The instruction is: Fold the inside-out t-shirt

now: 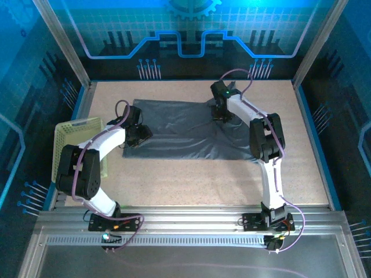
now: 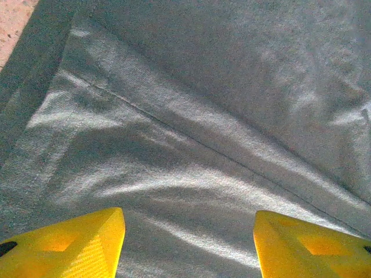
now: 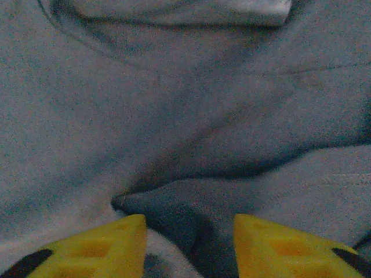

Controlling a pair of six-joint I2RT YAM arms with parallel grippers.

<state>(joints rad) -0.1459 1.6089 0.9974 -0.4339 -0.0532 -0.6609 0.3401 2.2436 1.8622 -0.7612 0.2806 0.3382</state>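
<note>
The dark grey inside-out t-shirt (image 1: 179, 130) lies partly folded on the table, with creases towards its right side. My left gripper (image 1: 138, 134) hovers over the shirt's left edge. Its yellow fingers (image 2: 75, 243) stand wide apart above wrinkled fabric (image 2: 191, 145) crossed by a diagonal seam, with nothing between them. My right gripper (image 1: 220, 110) is over the upper right part of the shirt, close to the collar (image 3: 174, 23). Its jaws are apart, and a raised ridge of cloth (image 3: 191, 202) runs between the fingertips (image 3: 278, 246) without being clamped.
A pale yellow-green mesh basket (image 1: 78, 142) stands at the table's left edge, beside the left arm. Bare tan tabletop (image 1: 232, 179) stretches in front of the shirt. Metal frame posts and blue walls close in the sides and back.
</note>
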